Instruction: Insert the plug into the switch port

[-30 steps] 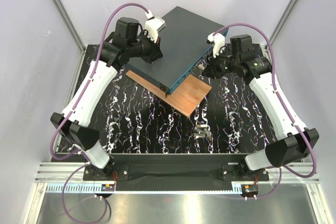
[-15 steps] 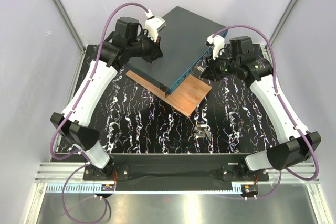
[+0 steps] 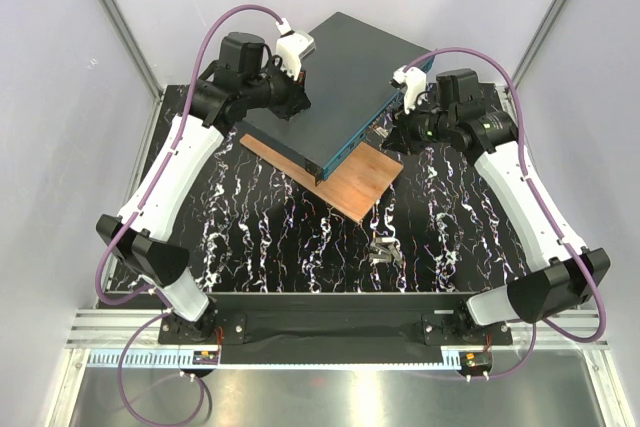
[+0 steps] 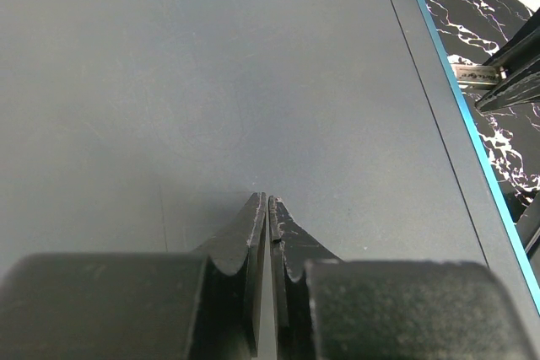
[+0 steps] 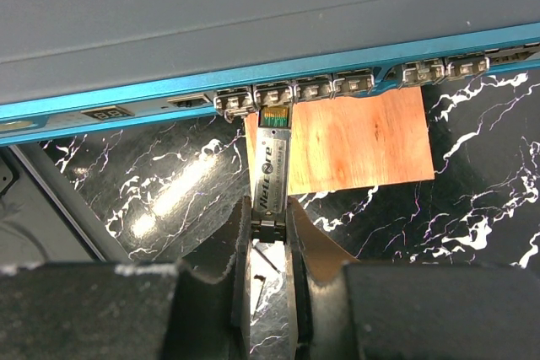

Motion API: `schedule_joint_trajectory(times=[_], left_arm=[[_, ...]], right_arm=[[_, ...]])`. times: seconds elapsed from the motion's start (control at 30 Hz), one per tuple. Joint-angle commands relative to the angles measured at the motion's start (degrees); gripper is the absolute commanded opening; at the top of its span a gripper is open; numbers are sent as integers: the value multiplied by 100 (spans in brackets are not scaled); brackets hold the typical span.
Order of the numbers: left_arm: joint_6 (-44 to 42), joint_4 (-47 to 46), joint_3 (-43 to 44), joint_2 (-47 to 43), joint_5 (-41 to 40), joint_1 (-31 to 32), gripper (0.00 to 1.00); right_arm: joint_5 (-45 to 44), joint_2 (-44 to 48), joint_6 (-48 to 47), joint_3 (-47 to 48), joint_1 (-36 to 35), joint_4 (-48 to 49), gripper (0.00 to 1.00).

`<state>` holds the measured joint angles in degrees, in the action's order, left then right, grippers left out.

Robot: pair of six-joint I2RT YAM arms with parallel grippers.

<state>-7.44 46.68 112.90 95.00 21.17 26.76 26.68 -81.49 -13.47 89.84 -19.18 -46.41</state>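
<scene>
Black marbled table [image 3: 260,237]; the switch [image 3: 345,67] lies at its far middle, turned at an angle, near corner over a wooden board [image 3: 358,185]; its teal front face with the row of ports looks toward the right.

Left gripper [image 4: 267,201] is over the switch's dark top, toward its left side; fingers together, nothing between them; tips seem to press on the lid, probably bracing the box.

Right gripper [image 5: 270,223] is at the front face, fingers clamped on the back end of the plug [image 5: 272,166]; the plug points straight at one port [image 5: 274,95], tip at its mouth, gold contacts showing, so not seated.

Done: plug gripped and lined up; left: push it fully in, then let go.

Several small metal pieces lie loose on the table, nearer, apart from the rest.
</scene>
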Motion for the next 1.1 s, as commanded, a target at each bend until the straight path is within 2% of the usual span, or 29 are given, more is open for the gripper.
schedule_joint_trajectory(times=[0.0, 0.6, 1.07], left_arm=[[50, -256, 56, -122, -7, 13, 9], [59, -291, 56, -122, 19, 13, 8], [76, -291, 30, -140, 54, 13, 8]], right_arm=[[312, -51, 73, 183, -86, 36, 0], [391, -174, -173, 534, -86, 98, 0], [444, -253, -463, 174, -77, 212, 0]])
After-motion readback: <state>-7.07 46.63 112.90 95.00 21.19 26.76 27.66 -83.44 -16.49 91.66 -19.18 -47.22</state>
